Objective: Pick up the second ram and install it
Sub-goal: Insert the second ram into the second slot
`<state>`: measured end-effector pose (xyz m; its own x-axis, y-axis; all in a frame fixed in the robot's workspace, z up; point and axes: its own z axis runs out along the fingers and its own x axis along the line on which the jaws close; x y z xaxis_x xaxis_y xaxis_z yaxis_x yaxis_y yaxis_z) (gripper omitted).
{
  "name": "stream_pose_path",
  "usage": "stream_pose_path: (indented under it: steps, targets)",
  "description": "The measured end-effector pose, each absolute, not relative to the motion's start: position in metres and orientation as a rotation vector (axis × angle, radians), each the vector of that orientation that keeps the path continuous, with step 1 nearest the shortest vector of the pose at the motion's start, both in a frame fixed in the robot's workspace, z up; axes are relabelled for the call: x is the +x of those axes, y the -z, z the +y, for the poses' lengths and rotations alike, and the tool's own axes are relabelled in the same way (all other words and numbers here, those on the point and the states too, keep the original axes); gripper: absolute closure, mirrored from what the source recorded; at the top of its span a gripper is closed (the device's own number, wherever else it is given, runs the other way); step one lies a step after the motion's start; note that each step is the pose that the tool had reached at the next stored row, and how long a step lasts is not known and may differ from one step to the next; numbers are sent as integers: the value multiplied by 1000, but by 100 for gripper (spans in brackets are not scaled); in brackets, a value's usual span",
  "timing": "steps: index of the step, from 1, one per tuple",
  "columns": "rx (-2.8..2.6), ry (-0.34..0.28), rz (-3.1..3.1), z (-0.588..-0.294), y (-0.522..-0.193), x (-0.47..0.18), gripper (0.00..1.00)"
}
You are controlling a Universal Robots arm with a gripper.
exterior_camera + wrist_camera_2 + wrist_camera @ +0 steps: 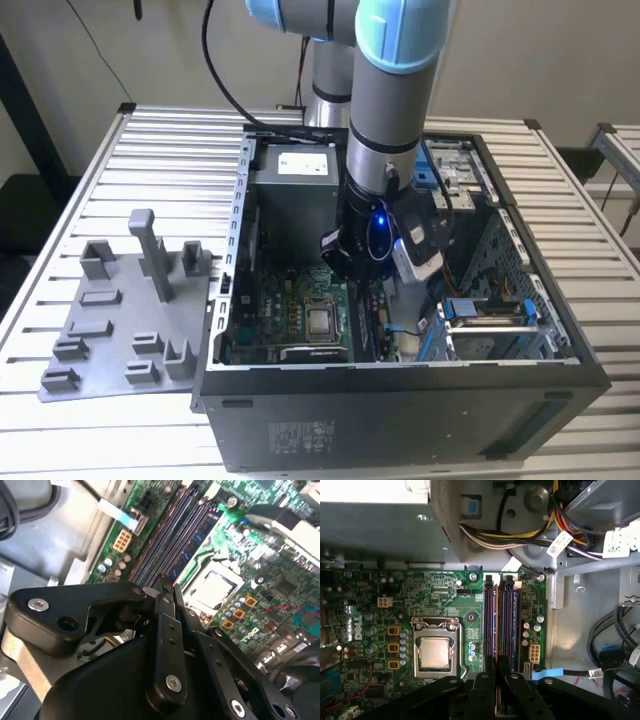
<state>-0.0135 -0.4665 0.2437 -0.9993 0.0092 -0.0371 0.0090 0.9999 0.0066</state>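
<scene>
My gripper point(368, 290) reaches down inside the open computer case point(400, 410), right above the memory slots point(492, 620) of the green motherboard point(440, 590). In both wrist views the black fingers point(485, 680) stand close together, and a thin brownish edge between them point(498, 700) looks like the second ram seen edge-on. The fingertips point(167, 587) hang over the long dark slots. A dark blue-green stick point(197, 542) sits seated in a neighbouring slot point(508, 620).
The square silver processor socket point(435, 652) lies beside the slots. Bundled cables point(520, 535) and the power supply point(300, 165) are at the case's far wall. A drive cage with blue clips point(485, 310) is at the exterior view's right. A grey holder plate point(120, 320) lies outside the case.
</scene>
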Motion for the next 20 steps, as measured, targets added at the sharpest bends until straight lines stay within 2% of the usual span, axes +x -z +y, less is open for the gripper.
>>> stream_pose_path:
  steps: [20]
  targets:
    - [96, -10, 3103, -467, -225, -14, 86]
